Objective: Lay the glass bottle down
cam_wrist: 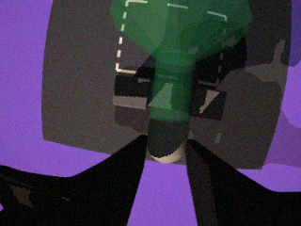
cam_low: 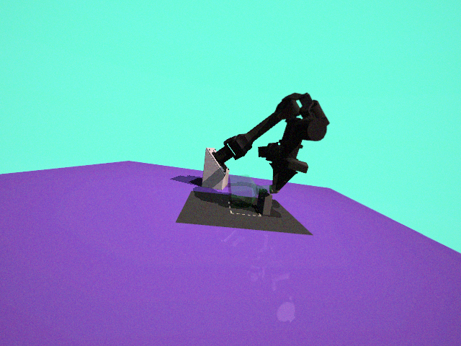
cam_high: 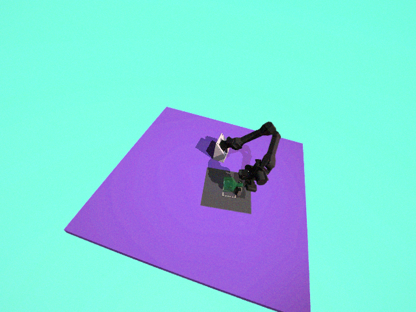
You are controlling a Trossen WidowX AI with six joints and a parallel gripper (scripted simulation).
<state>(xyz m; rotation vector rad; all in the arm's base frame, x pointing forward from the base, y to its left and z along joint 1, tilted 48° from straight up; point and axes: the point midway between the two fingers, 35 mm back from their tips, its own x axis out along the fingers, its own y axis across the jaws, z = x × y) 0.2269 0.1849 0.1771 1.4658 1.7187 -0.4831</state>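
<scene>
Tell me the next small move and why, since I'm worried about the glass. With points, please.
I'd probably ease the gripper (cam_high: pixel 242 185) (cam_low: pixel 274 191) (cam_wrist: pixel 166 142) gently down, grip kept. It is shut on the neck of the green bottle (cam_high: pixel 229 184) (cam_low: pixel 243 192) (cam_wrist: pixel 181 28), which lies roughly on its side above the dashed outline (cam_high: pixel 229 196) (cam_low: pixel 245 214) (cam_wrist: pixel 118 51), neck over the grey rest (cam_high: pixel 239 192) (cam_low: pixel 267 205) (cam_wrist: pixel 130 102); whether it touches either yet, I cannot tell.

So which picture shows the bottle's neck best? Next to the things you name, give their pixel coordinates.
The wrist view: the neck (cam_high: pixel 240 184) (cam_low: pixel 262 189) (cam_wrist: pixel 173 89) runs large and lengthwise toward the hand's fingertips. The top view shows a short green stub; in the exterior view it's small, partly behind the grey rest (cam_high: pixel 238 192) (cam_low: pixel 266 204) (cam_wrist: pixel 130 102).
</scene>
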